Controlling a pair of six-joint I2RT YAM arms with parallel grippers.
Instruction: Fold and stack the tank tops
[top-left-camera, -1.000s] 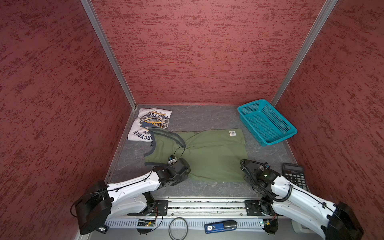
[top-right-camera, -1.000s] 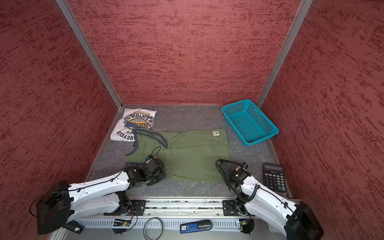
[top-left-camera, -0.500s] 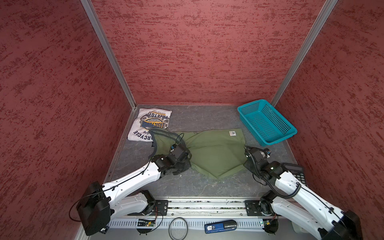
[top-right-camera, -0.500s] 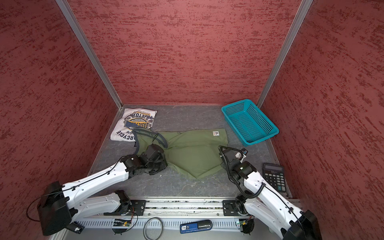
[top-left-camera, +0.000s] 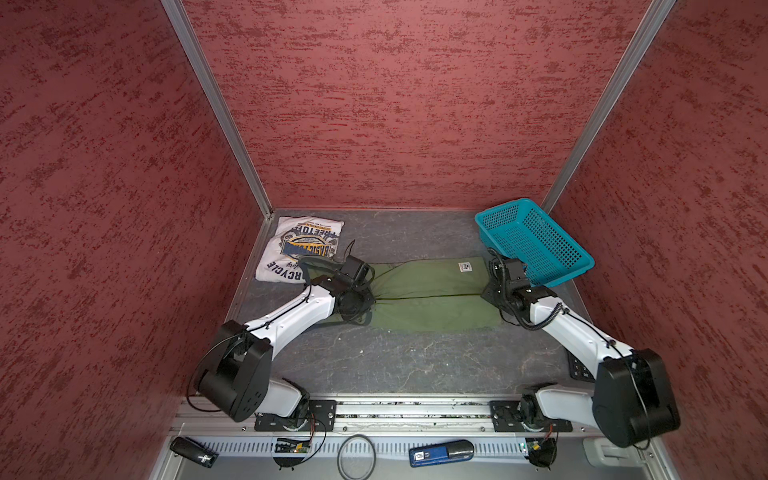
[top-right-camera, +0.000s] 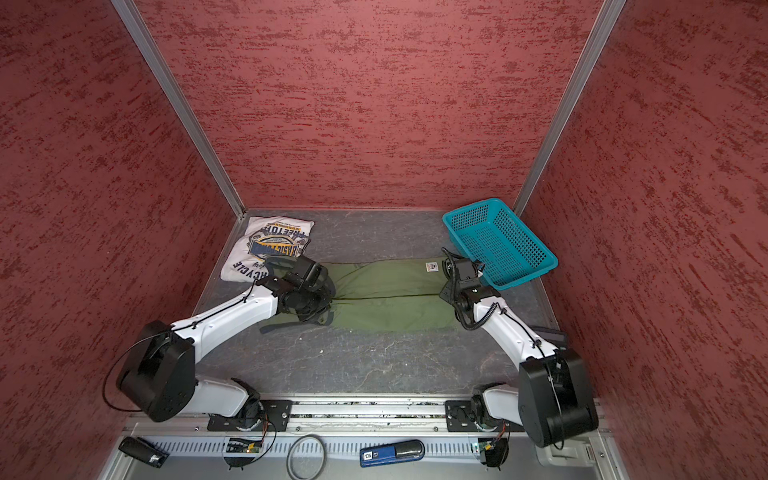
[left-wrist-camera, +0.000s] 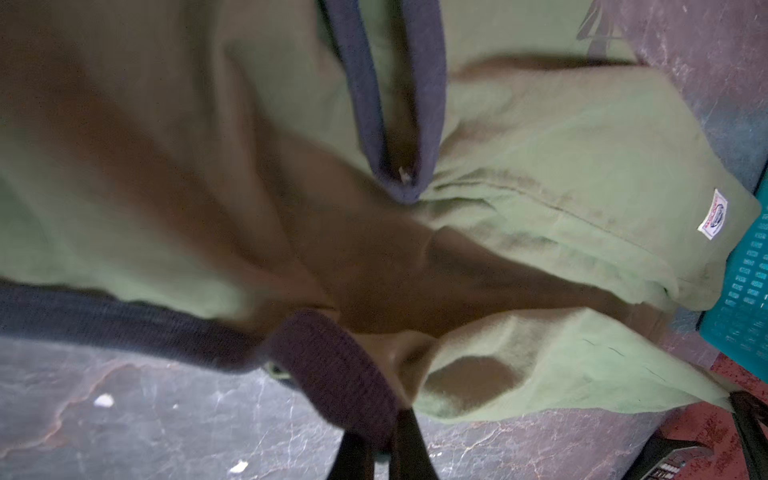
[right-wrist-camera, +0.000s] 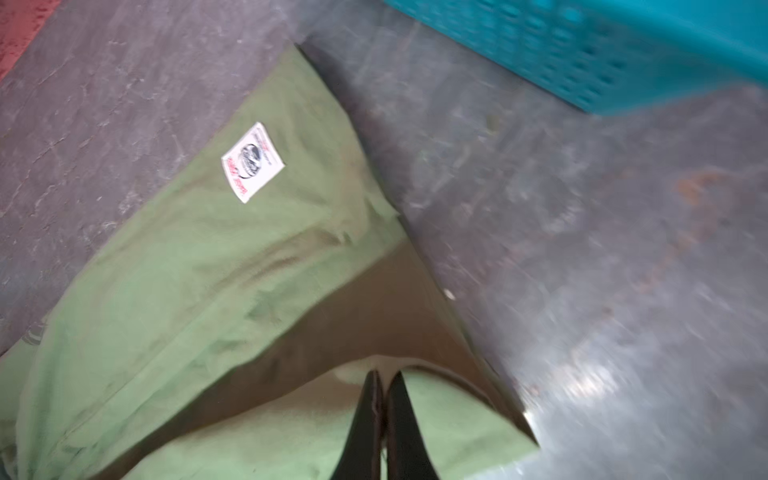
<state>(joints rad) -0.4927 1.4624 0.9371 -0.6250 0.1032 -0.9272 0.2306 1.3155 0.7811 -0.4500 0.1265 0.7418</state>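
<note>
Folding is under way: our left gripper (left-wrist-camera: 384, 449) and right gripper (right-wrist-camera: 384, 399), both closed tight, pinch the olive tank top (top-left-camera: 428, 286) mid-table; next we should lay its edge flat and release.

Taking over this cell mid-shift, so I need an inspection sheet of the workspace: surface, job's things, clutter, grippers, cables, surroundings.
Surface: grey marbled mat, few pale specks.
Job's things: olive tank top partly folded mid-mat; white tank top folded, far-left corner.
Clutter: teal basket far right; calculator at right edge.
Grippers: left gripper shut on olive tank top's dark trim; right gripper shut on its opposite end.
Cables: coiled cable on right arm; black loop in front.
Surroundings: red textured walls; blue device in front.
</note>
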